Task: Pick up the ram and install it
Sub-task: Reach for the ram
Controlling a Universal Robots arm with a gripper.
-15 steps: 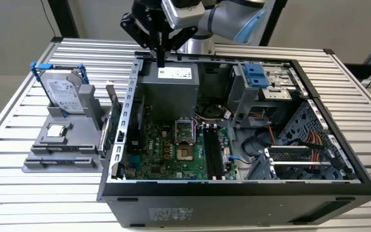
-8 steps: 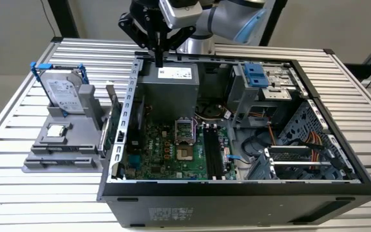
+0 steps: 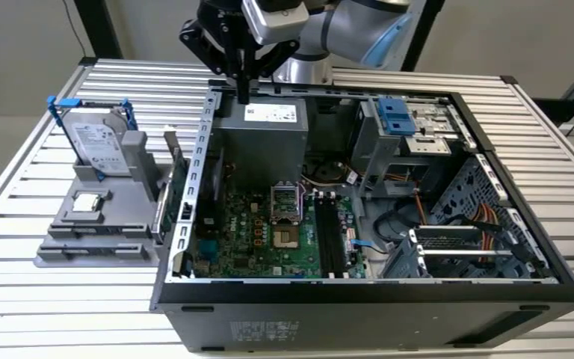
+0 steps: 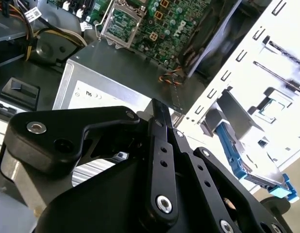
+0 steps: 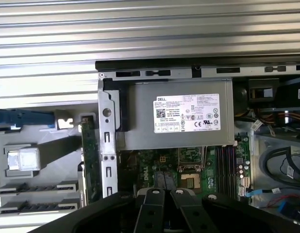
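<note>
The ram's place is the long, low dark slots at the front of the grey holder [image 3: 98, 235], on the exterior view's left. In the first wrist view these slots lie at the lower left. My gripper [image 3: 242, 88] hangs above the far left corner of the open computer case [image 3: 367, 288], over the power supply [image 3: 262, 134], well above and away from the ram. Its black fingers [image 4: 159, 116] are shut with nothing held. The black memory slots [image 3: 329, 239] lie on the motherboard [image 3: 257, 239].
A silver hard drive [image 3: 98, 146] with blue handles stands upright in the holder, and a small chip [image 3: 86, 202] lies in front of it. Cables [image 3: 466, 217] and a drive cage [image 3: 406, 123] fill the case's right side. All rests on a slatted metal table [image 3: 28, 299].
</note>
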